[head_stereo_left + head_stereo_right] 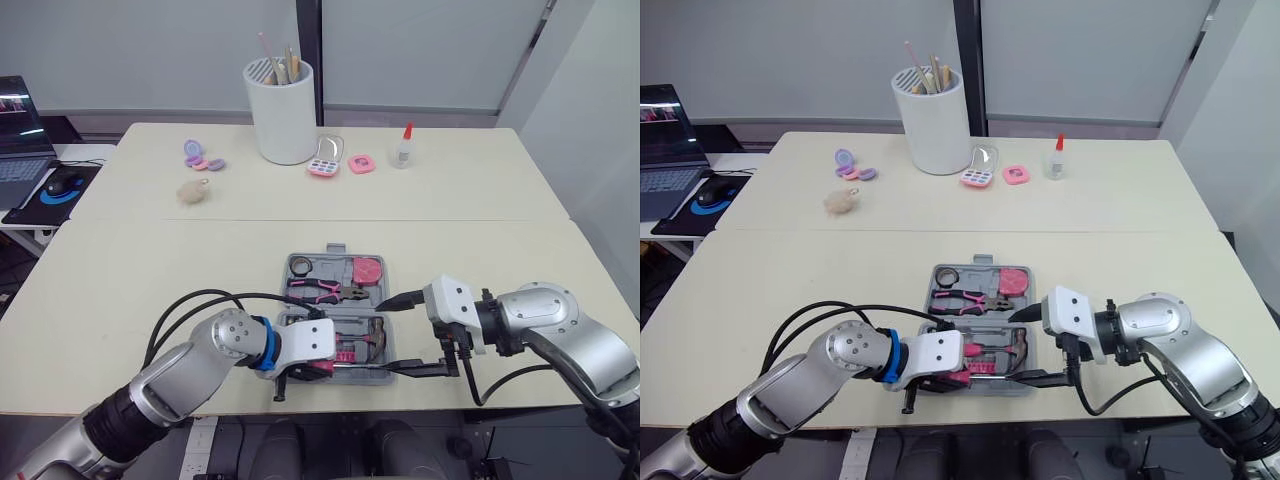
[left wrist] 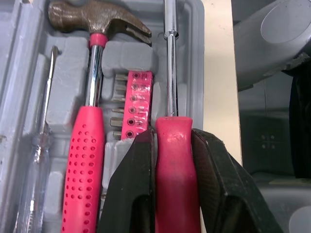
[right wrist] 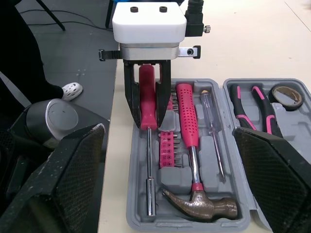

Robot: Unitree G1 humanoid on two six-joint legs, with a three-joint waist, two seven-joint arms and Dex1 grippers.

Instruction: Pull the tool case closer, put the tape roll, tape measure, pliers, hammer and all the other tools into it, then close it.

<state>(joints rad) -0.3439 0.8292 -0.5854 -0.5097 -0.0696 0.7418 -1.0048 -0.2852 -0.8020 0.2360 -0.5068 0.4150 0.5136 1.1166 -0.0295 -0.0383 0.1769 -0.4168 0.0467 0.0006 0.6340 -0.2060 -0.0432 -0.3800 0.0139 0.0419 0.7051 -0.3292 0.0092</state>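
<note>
The grey tool case (image 1: 296, 262) lies open near the table's front edge. Its far half holds the tape roll (image 1: 301, 266), the pink tape measure (image 1: 367, 270) and the pliers (image 1: 320, 291). The near half holds the hammer (image 3: 194, 194), a clear-handled screwdriver (image 3: 211, 131) and a pink bit strip (image 3: 167, 148). My left gripper (image 3: 147, 124) is shut on the red handle of a long driver (image 2: 172, 165), whose steel shaft lies in the slot along the case's front wall. My right gripper (image 1: 388, 337) stands open at the case's right side, one finger on each side of the near half's right end.
At the back of the table stand a white holder with sticks (image 1: 280, 110), a glue bottle (image 1: 403, 147), small pink items (image 1: 325, 160) and a fluffy ball (image 1: 193, 191). A laptop (image 1: 20, 150) sits on a side table to the left. A person's shoe (image 3: 73, 90) is on the floor.
</note>
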